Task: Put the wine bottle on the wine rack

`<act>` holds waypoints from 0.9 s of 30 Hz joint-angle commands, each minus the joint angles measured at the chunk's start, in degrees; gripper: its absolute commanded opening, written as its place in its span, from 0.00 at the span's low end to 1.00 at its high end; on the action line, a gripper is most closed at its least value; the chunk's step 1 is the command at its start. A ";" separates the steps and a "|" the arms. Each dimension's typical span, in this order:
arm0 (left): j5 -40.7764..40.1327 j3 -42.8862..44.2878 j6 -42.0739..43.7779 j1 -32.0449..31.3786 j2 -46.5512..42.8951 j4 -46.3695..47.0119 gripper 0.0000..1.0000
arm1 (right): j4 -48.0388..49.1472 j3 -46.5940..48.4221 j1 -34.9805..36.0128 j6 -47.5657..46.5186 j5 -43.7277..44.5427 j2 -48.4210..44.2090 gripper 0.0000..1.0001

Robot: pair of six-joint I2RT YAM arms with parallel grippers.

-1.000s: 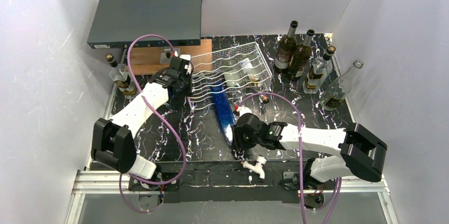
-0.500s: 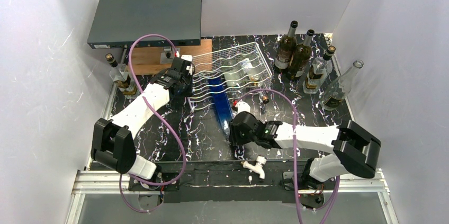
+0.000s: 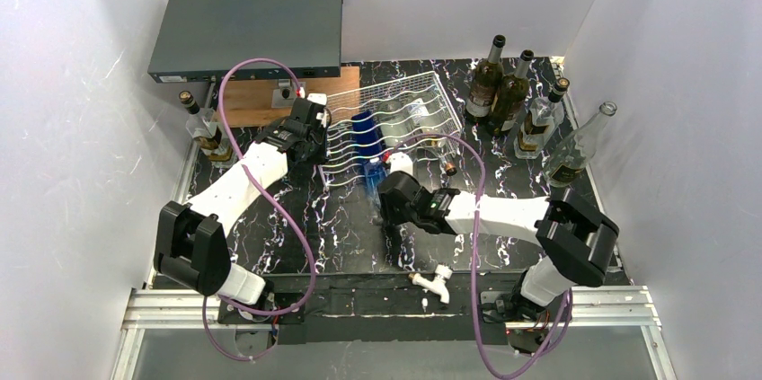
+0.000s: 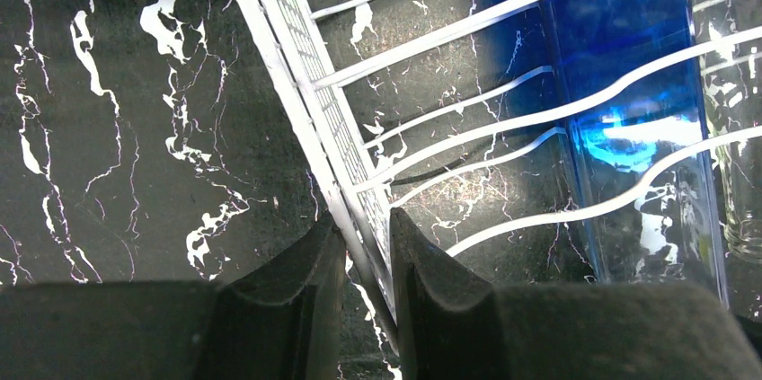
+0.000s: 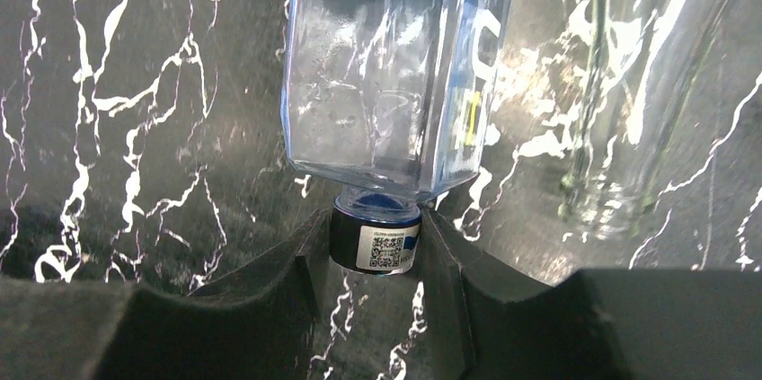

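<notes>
Table (image 3: 296, 227): black marbled top; it carries the wine rack, which lies in front of both arms.
Wine rack (image 3: 422, 101): white wire, wavy slots running from its near edge to its far edge.
Wine bottle (image 3: 364, 133): blue, lying in a slot left of the rack's middle. Most of its body is over the wires, with the neck end at the rack's near edge.
Long axis: along the slot, base toward the rack's far edge and cap (image 5: 376, 241) toward the near edge.
Right gripper (image 5: 376, 218): just outside the rack's near edge, fingers pinching the cap. The bottle lies straight ahead of them, so any further push goes along the slot.
Left gripper (image 4: 359, 227): at the rack's left side, fingers pressed together on the rim wire, apparently to steady the rack.
Nearer arm: the right; it alone touches the bottle.
Change: a second ago the bottle reached farther out past the rack's near edge, with its base end already in the rack. It is now well inside, and the right gripper has followed toward the rack. The left gripper has not shifted.
Stage: insertion looks nearly done, with release to come.
</notes>
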 commanded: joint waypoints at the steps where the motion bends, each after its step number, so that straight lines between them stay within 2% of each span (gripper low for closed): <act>1: 1.54 -1.65 4.46 -1.11 -1.45 -1.08 0.00 | 3.11 3.85 -1.71 -4.39 -0.09 1.79 0.34; 10: 1.49 -1.83 4.55 -1.24 -1.26 -0.90 0.00 | 2.77 7.80 -3.74 -8.20 -3.49 5.94 0.42; 16: 1.41 -1.94 4.54 -1.20 -1.23 -0.79 0.00 | 2.95 9.23 -4.27 -8.94 -3.63 7.00 0.50; 25: 1.40 -1.96 4.46 -1.26 -1.14 -0.73 0.00 | 2.94 11.85 -5.28 -10.31 -3.48 7.12 0.51; 27: 1.33 -2.03 4.46 -1.20 -1.17 -0.73 0.00 | 2.34 12.34 -5.41 -10.41 -3.19 7.43 0.58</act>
